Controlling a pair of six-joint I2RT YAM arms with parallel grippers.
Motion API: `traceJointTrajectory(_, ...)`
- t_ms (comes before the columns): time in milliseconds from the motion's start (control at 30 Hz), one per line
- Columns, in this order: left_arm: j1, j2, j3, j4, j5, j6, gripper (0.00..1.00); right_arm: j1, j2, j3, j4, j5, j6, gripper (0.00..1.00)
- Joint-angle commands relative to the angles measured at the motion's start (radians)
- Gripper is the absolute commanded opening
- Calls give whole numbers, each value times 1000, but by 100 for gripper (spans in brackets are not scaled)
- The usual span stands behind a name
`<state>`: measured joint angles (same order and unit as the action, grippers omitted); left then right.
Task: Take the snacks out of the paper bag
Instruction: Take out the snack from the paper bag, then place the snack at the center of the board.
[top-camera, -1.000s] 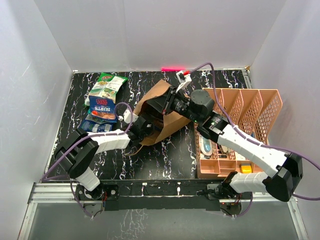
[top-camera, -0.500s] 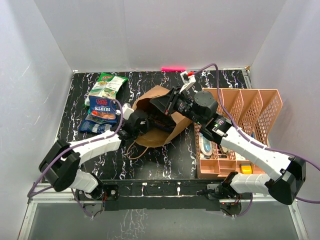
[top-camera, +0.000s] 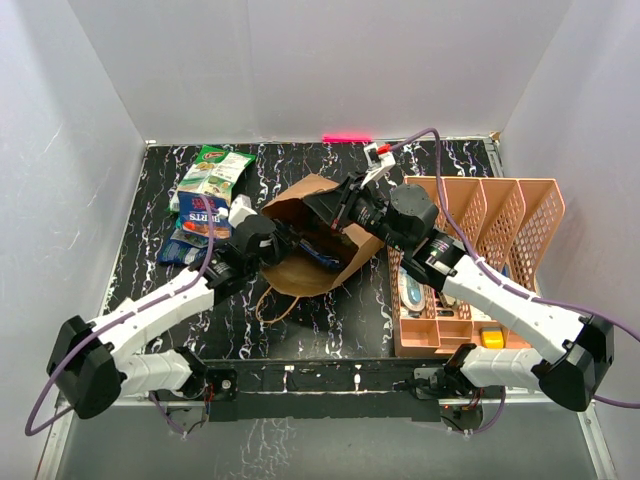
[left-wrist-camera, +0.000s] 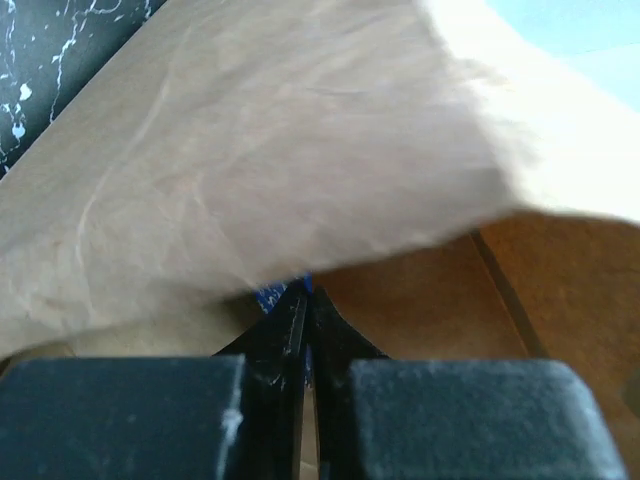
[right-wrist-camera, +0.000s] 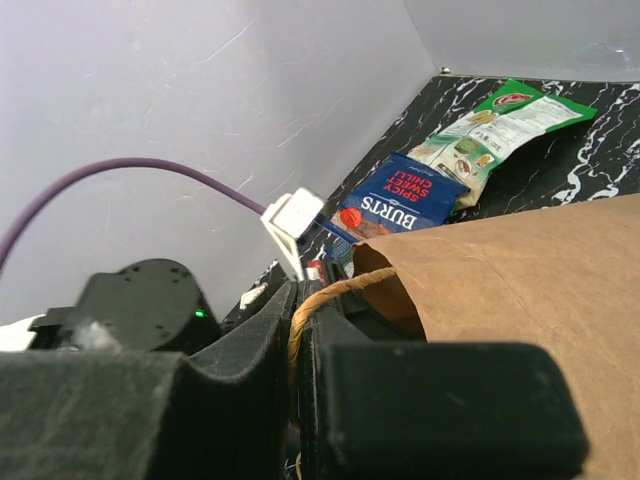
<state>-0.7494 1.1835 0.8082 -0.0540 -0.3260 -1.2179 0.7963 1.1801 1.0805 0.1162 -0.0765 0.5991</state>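
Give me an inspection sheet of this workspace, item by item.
Surface: black marbled table, no spills seen.
Job's things: paper bag open; green-white packet and BURTS packet out on the left; blue packet in the bag's mouth.
Clutter: pink organiser holding stationery, right side.
Grippers: left gripper shut on blue packet; right gripper shut on bag handle.
Cables: purple cables along both arms.
Surroundings: white walls.
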Motion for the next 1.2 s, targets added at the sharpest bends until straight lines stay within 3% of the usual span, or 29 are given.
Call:
traceJointTrajectory(0, 6, -88, 86, -76, -1, 85, 0, 3, -37, -4, 56, 49, -44, 8)
traceJointTrajectory(500, 8, -180, 250, -196, 182, 249, 0, 0, -17, 40, 4, 187, -130, 8)
traceJointTrajectory(1167, 9, -216, 401, -248, 176, 392, 0, -5, -30, 22, -9, 203, -131, 8)
